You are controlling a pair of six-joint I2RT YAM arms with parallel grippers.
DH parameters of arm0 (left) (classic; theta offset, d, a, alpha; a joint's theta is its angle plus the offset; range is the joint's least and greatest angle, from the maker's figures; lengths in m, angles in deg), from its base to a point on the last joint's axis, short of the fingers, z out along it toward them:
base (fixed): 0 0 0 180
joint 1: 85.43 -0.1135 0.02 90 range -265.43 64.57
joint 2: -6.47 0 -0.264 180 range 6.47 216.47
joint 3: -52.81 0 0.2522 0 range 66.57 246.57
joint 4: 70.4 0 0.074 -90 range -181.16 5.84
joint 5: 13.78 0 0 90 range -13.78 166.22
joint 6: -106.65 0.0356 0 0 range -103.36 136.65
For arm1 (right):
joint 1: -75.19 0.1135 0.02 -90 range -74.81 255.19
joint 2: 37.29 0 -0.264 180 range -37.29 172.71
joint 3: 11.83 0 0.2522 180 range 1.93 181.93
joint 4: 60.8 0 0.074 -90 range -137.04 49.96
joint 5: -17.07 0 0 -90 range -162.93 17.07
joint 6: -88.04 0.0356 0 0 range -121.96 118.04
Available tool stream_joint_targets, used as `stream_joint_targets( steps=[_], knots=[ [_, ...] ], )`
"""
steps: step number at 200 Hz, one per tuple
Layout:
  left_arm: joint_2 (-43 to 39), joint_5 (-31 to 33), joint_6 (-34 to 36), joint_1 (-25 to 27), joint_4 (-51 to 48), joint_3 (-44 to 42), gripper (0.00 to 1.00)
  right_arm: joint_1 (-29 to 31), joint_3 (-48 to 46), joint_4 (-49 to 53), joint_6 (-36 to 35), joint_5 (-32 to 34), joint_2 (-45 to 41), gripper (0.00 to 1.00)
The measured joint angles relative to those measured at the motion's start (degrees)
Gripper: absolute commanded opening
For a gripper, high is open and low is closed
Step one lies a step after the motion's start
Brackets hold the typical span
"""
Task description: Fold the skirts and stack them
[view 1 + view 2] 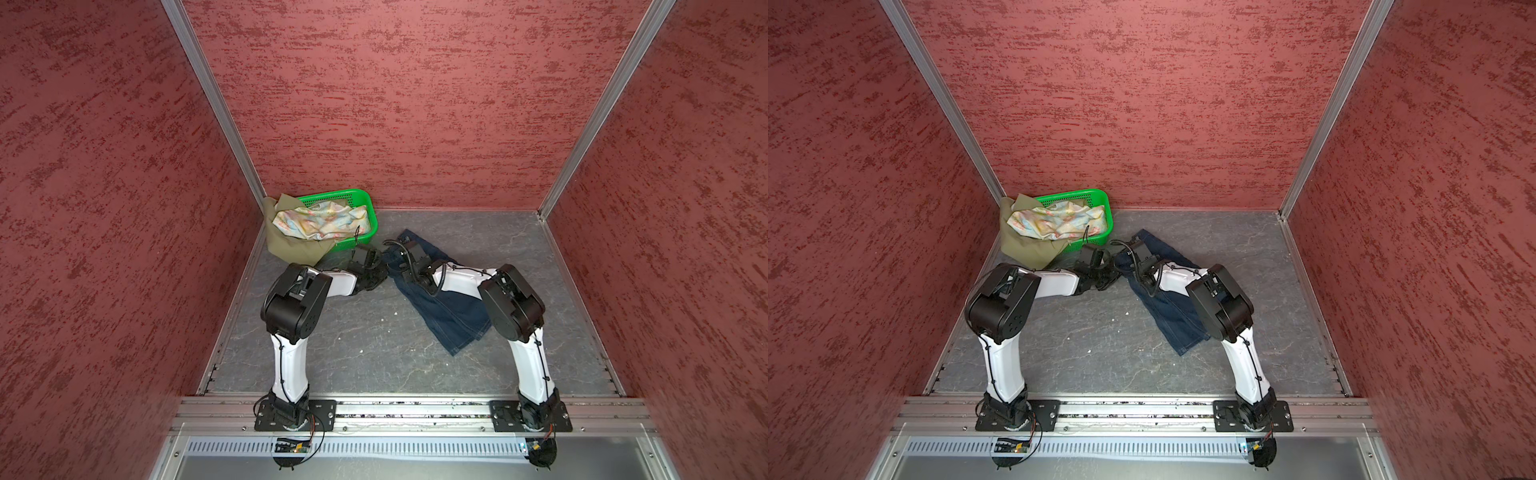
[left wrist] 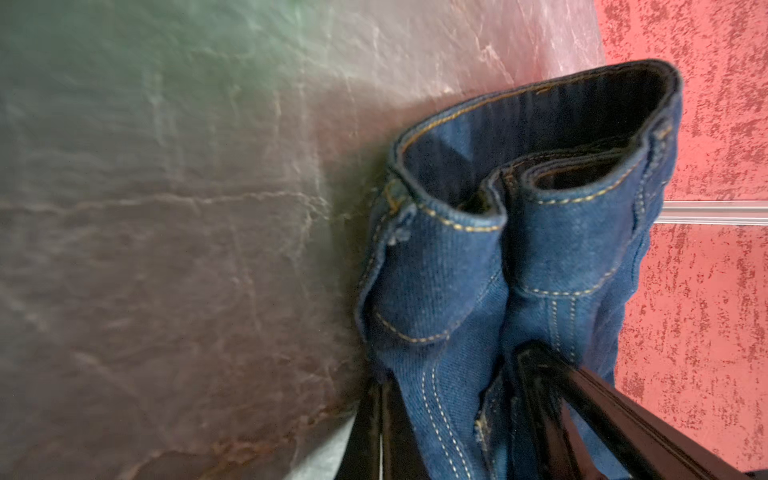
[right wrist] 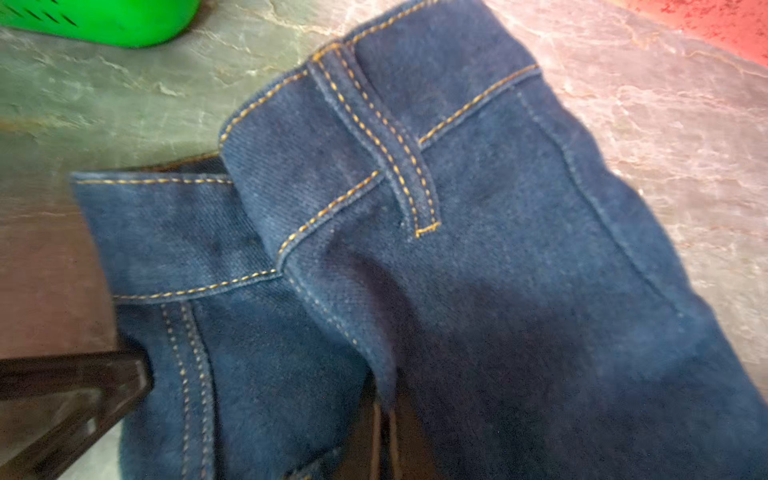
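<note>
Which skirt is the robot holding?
The dark blue denim skirt on the table; left gripper and right gripper pinch its waist end. The floral skirt and olive skirt lie at the green basket.

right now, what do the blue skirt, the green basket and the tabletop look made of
The blue skirt looks like denim, likely cotton: diagonal twill weave, matte, orange-yellow topstitching. The green basket looks like moulded plastic: smooth, slightly glossy, perforated walls. The tabletop is a grey stone-look surface with pale veins and faint sheen; real slate or printed laminate cannot be told.
</note>
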Motion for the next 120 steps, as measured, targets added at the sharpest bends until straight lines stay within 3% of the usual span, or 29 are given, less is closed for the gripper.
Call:
stream_joint_targets(
  steps=[67,120],
  knots=[
    [0.0,-0.02,0.24,-0.04,0.74,-0.04,0.0,-0.22,6.03,4.85,4.85,-6.58,-7.69,0.0],
    [0.0,-0.22,0.24,-0.92,1.92,-0.7,0.0,-0.2,7.34,7.61,10.19,-12.46,-7.58,0.0]
  ],
)
